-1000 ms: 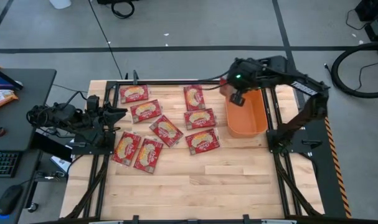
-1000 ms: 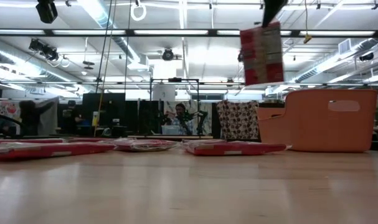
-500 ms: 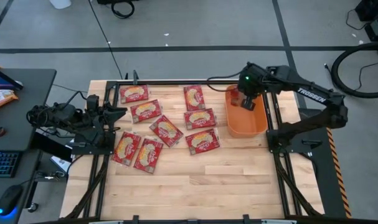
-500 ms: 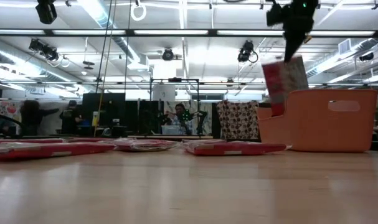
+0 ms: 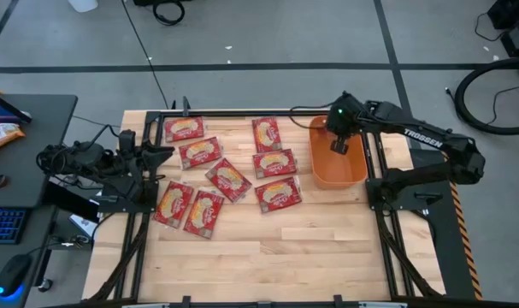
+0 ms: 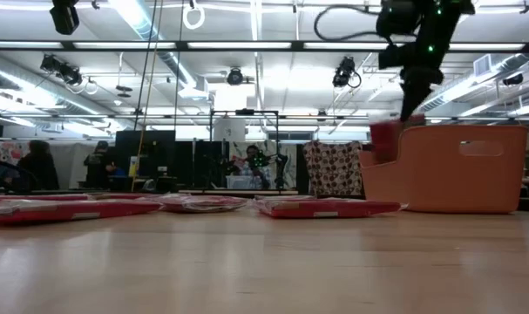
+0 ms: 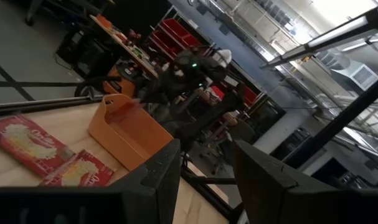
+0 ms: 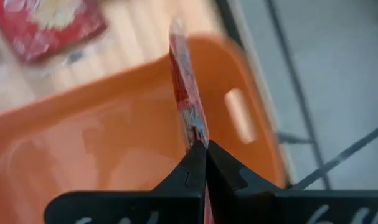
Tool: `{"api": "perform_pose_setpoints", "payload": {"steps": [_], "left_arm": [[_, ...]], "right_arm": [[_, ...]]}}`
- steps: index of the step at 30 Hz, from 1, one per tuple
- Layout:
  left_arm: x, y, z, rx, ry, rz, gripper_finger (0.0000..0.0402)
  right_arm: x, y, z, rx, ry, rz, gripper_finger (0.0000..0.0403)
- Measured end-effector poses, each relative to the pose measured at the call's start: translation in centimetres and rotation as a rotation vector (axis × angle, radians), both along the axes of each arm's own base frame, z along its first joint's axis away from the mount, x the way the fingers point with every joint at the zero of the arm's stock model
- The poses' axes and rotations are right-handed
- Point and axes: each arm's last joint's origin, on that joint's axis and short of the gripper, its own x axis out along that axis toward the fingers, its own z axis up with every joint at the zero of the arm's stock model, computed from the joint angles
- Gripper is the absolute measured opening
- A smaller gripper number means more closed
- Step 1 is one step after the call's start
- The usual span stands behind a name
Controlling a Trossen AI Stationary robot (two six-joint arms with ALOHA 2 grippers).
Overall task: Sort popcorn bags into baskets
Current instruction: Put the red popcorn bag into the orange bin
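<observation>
Orange basket (image 5: 339,159) sits at the table's right edge; the right gripper (image 8: 201,151) pinches a popcorn bag (image 8: 187,102) edge-on inside it — best lowered further, then let go; left gripper (image 7: 204,163) parked, fingers apart.

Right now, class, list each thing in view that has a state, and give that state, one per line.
Right gripper: shut on a popcorn bag, above the basket.
Held popcorn bag: edge-on, partly lowered into the basket.
Basket: upright, open top.
Eight other popcorn bags: lying flat on the table.
Left gripper: fingers open, empty, at the table's left edge.
</observation>
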Motion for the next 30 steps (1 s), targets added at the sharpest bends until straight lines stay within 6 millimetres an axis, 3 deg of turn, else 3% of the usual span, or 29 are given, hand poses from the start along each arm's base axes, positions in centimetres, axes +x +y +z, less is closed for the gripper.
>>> {"api": "perform_pose_setpoints", "payload": {"steps": [6, 12, 17, 23, 27, 30], "left_arm": [[0.0, 0.0, 0.0, 0.0, 0.0, -0.002, 0.0149], [0.0, 0.0, 0.0, 0.002, -0.001, -0.018, 0.0149], [0.0, -0.1, 0.0, 0.003, -0.001, -0.022, 0.0149], [0.0, -0.1, 0.0, 0.003, -0.001, -0.022, 0.0149], [0.0, -0.1, 0.0, 0.003, -0.001, -0.021, 0.0149], [0.0, -0.1, 0.0, -0.03, -0.01, -0.023, 0.0149]], "right_arm": [[-0.2, 1.2, -3.1, 0.178, 0.022, -0.012, 0.0011], [-0.6, 2.0, -4.1, 0.252, 0.044, -0.079, 0.003], [-0.9, 2.4, -4.1, 0.354, 0.03, -0.145, 0.0072], [-0.4, 2.5, -1.3, 0.419, -0.079, -0.213, 0.0121], [0.7, 2.6, 1.3, 0.417, -0.241, -0.278, 0.0127], [2.1, 3.1, 2.7, 0.383, -0.324, -0.218, 0.0126]]}}
